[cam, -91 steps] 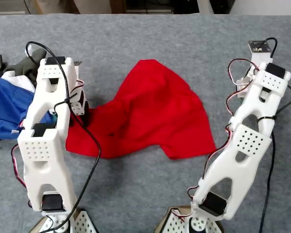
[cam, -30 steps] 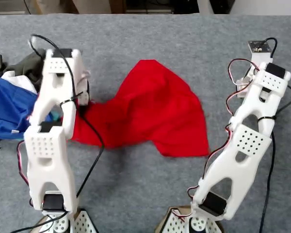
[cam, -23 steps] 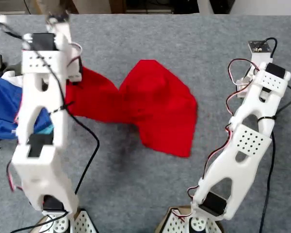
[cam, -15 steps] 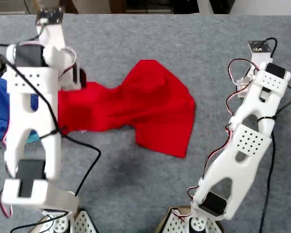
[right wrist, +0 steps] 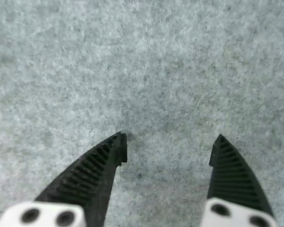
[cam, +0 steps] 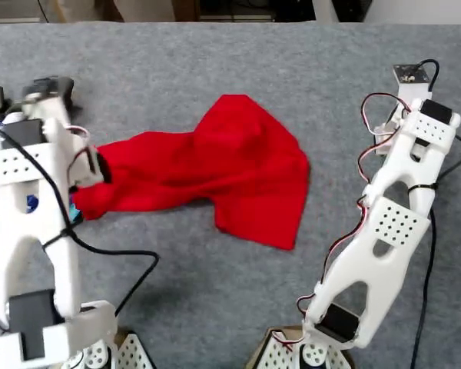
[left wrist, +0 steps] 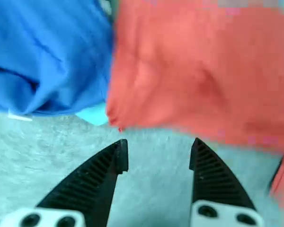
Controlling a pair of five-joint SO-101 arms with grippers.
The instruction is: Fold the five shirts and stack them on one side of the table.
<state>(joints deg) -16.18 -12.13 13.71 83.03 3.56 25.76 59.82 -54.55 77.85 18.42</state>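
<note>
The left fingers (left wrist: pixel 102 177) stand spread with nothing between them, tips just short of the red shirt's (cam: pixel 230 165) bunched edge. The blue shirt (left wrist: pixel 47 52) lies touching that edge. Three seconds ago these fingers were down on the shirt's 8 o'clock flap. They then lifted it, swung it up toward 10 o'clock with the cloth hanging from them, and have now let go and risen clear.

The drag has reshaped the shirt. It had lain broad across the middle of the counter (cam: pixel 215 292). Now it is drawn into a long band running from centre toward 9 o'clock, and its 9 o'clock end is gathered into a rumpled roll next to the left arm (cam: pixel 31 231). The 4 o'clock corner has slid inward, while the peak at 12 o'clock has kept its place.

The right fingers (right wrist: pixel 92 172) are also spread, over bare counter at 3 o'clock, and the right arm (cam: pixel 392 223) has not moved in any frame.

For the task this looks like a pull that went wrong or a loose first fold, not a clean one. The red shirt is more crumpled than before and overlaps the blue one. I judge it needs spreading flat again, probably with both arms, before a proper fold. No folded shirt is stacked yet.
</note>
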